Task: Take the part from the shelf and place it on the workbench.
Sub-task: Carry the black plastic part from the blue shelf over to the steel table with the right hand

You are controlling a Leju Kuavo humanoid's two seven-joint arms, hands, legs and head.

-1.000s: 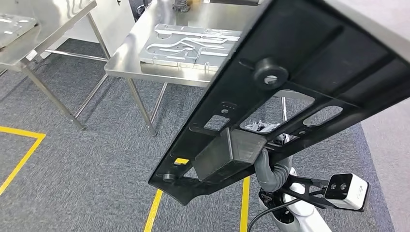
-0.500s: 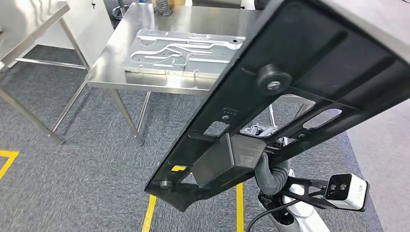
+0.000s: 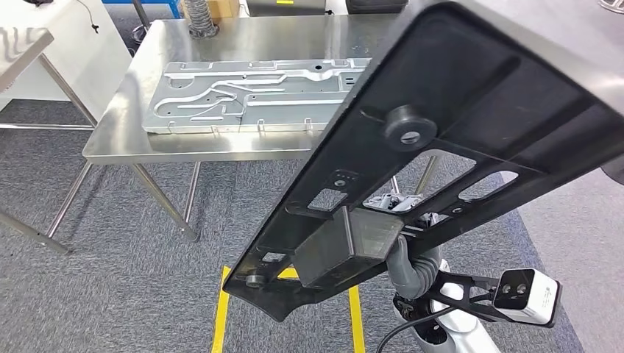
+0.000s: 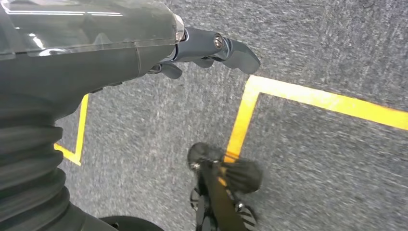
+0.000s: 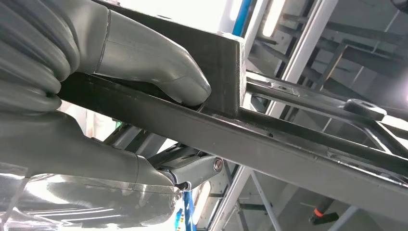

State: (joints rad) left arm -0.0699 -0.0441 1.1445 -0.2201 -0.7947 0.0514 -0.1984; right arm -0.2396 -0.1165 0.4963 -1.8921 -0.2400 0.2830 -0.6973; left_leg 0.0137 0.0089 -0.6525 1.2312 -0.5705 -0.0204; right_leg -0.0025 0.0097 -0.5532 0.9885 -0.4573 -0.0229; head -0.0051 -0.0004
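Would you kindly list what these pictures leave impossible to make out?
- Head view: the black part hides the workbench's right side and most of the right hand.
- Head view: the part's far end is cut off by the edge.
- Left wrist view: the left hand's fingers are mostly behind its cover.

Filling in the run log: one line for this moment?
phase: carrying | right hand: grips black part | left hand: holds nothing, over floor | workbench: ahead, holds metal plate
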